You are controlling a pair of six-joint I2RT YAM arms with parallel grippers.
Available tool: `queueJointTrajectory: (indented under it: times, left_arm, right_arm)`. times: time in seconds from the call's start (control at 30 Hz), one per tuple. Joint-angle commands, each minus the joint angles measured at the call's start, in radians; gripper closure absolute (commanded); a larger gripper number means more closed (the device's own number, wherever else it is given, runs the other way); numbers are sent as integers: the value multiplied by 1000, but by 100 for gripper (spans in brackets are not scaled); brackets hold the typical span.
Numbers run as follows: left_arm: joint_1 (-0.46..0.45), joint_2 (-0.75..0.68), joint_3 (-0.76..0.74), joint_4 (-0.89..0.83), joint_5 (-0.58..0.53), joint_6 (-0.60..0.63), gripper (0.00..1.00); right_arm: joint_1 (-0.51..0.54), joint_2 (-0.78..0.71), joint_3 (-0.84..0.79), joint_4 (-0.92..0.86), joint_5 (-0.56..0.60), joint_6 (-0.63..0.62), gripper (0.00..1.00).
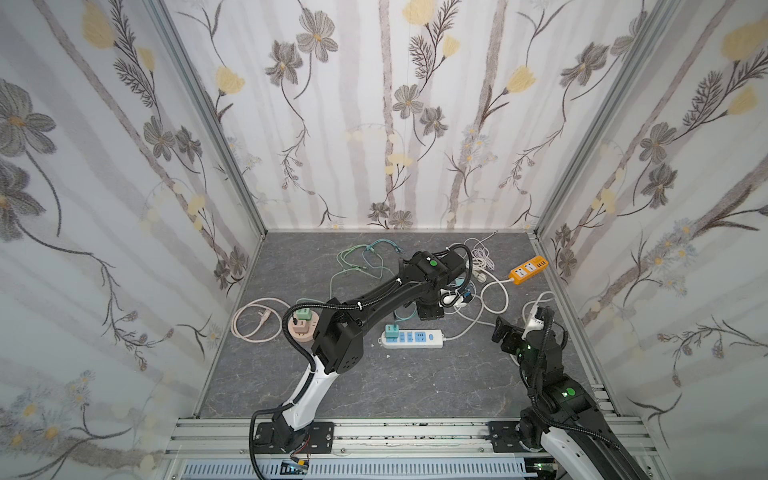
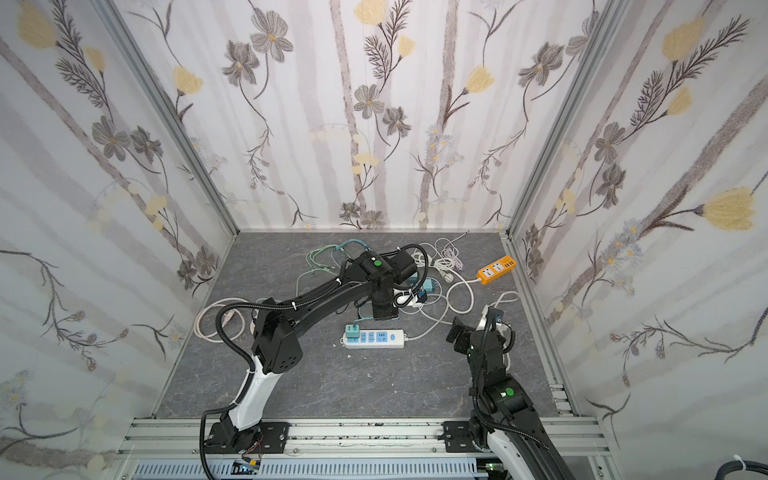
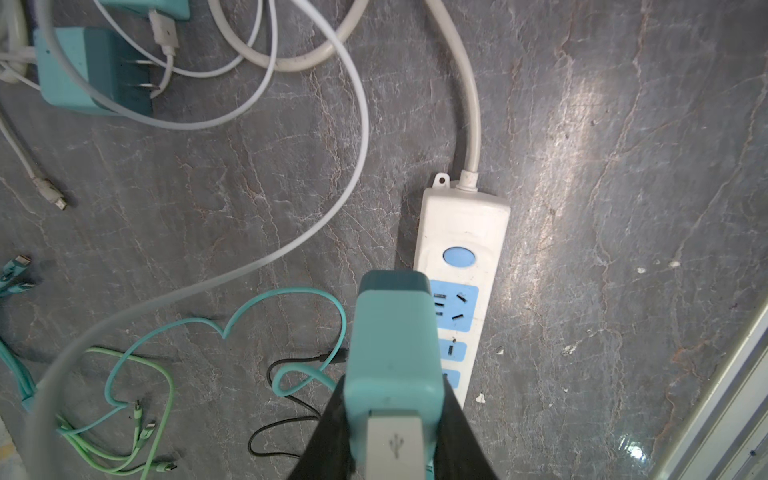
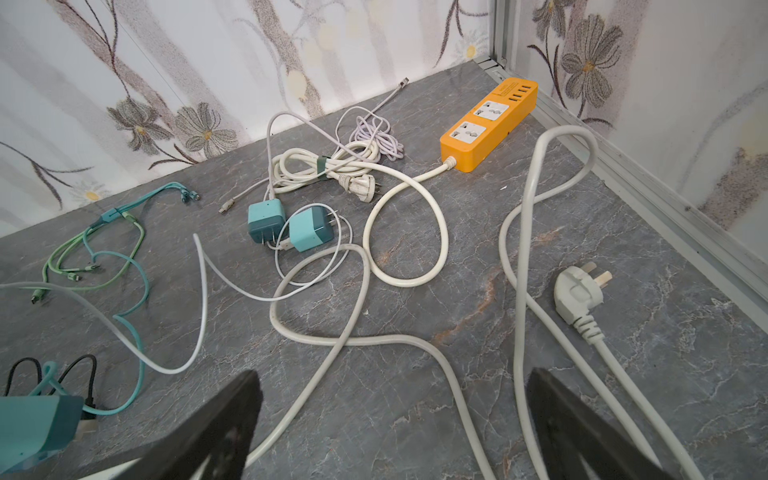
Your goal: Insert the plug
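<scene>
The left gripper (image 3: 395, 386) is pinched onto the small teal plastic cube charger (image 3: 392, 328), which juts ahead of its fingers; just beyond lies the white plastic power strip with blue sockets (image 3: 465, 224). Probably light, rigid and slick: hold its flat sides. The right gripper (image 4: 392, 374) gapes, empty

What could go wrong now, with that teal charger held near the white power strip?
The left fingers grip the teal charger only at its cable end, so it may tilt when pressed. Its white cable trails toward other loose leads and could snag. The white power strip lies free, the right fingers open and away, so it may slide.
</scene>
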Motion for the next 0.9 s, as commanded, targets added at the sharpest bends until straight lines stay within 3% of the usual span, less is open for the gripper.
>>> queueJointTrajectory:
  times: [0.0,0.87]
  left_arm:
    - [-7,17,8,-54,-9,8,100]
    - [-23,26,-94,-71,-31,54,100]
  right_arm:
    - [0,6,-7,37,-17,8,1]
    - [-1,49,-10,24,-38,30,1]
